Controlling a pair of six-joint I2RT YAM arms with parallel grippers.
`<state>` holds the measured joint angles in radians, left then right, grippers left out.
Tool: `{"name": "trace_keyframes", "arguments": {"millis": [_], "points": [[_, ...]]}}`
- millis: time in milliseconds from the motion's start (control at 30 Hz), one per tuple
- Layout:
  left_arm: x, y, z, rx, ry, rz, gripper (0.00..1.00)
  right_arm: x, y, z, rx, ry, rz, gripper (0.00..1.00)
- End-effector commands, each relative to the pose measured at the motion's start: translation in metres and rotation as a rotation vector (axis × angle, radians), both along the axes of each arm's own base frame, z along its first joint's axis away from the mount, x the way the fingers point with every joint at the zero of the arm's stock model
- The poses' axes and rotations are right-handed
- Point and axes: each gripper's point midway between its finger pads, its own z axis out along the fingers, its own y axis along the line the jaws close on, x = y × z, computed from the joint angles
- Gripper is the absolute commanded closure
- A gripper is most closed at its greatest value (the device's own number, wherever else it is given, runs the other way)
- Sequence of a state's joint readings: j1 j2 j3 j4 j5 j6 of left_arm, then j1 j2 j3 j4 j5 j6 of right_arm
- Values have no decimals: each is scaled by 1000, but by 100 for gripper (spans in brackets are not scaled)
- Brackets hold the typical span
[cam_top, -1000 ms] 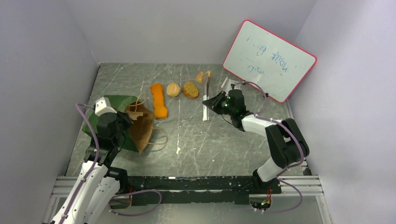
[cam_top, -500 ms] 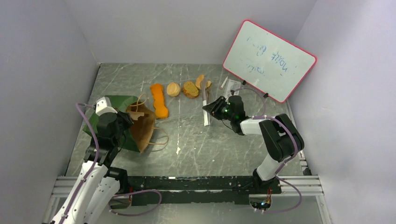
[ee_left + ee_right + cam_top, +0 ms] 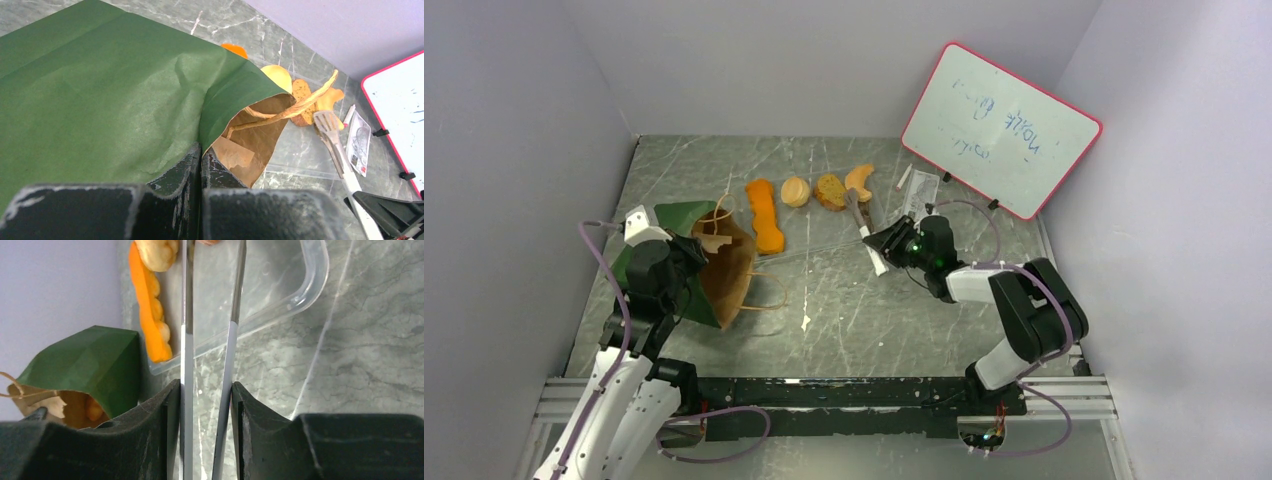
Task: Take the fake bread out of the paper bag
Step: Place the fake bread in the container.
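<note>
Far left first: left gripper (image 3: 201, 152), clamped tight, fingers pinched together on the rim of the paper bag (image 3: 110, 95). Bag tipped over on the table (image 3: 874, 320), left of centre, dark green outside, brown inside, mouth gaping to the right. One tan cord handle (image 3: 295, 106) arching across that mouth. Deep inside, from the right wrist view, an orange lump (image 3: 92, 409), with too little on show to name the piece.

Moving right, out in the open: fake bread lined up toward the far side. Long orange loaf (image 3: 765, 215) first, just beside the bag's mouth, lying at the left end of a clear tray (image 3: 310, 285). Then the round bun (image 3: 795, 191), also inside the tray. Then the brown slice (image 3: 830, 191), close beside the bun. Then the croissant (image 3: 860, 181), farthest right of the four.

Now the tongs (image 3: 871, 248), white-handled, pointing away toward the far side, tips right beside slice and croissant; touching or not, impossible to tell. Gripped low on the handle by the right gripper (image 3: 205, 390), one finger pressed against each arm from outside. Tong arms standing apart, tray and table showing between them, tips cut off in the wrist view.

Further right, a small flat packet (image 3: 921, 188) on the table. Far right corner, a pink-rimmed whiteboard (image 3: 1001, 130), propped at a slant, blue scrawl across it.
</note>
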<state>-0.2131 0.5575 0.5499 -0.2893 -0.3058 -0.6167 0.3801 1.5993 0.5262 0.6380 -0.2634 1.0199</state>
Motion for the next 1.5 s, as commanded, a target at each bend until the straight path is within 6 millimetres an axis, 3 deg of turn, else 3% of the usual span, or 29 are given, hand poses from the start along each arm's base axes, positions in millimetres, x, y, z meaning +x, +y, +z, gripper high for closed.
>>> {"name": "trace_keyframes", "arguments": {"millis": [0,167,400,767,867,1167,1333,1467], "points": [[0,-4,23,-16,-55,-26,93,6,-3,38,31,-106,-15,59],[-2,-4,24,-16,-55,-25,93,4,-7,55,20,-137,-23,59],[-6,-3,24,-16,-52,-26,93,-7,-14,59,7,-131,-34,59],[-12,-5,30,-7,-59,-51,93,-38,-22,92,-5,-172,-30,60],[-14,-8,31,1,-62,-77,93,-50,-11,107,-32,-211,7,61],[-18,-16,26,26,-61,-139,93,-111,53,146,-41,-273,214,62],[-22,-13,20,39,-52,-134,93,-142,66,167,-21,-287,293,63],[-24,-11,16,46,-46,-129,93,-165,74,171,1,-272,365,63]]}}
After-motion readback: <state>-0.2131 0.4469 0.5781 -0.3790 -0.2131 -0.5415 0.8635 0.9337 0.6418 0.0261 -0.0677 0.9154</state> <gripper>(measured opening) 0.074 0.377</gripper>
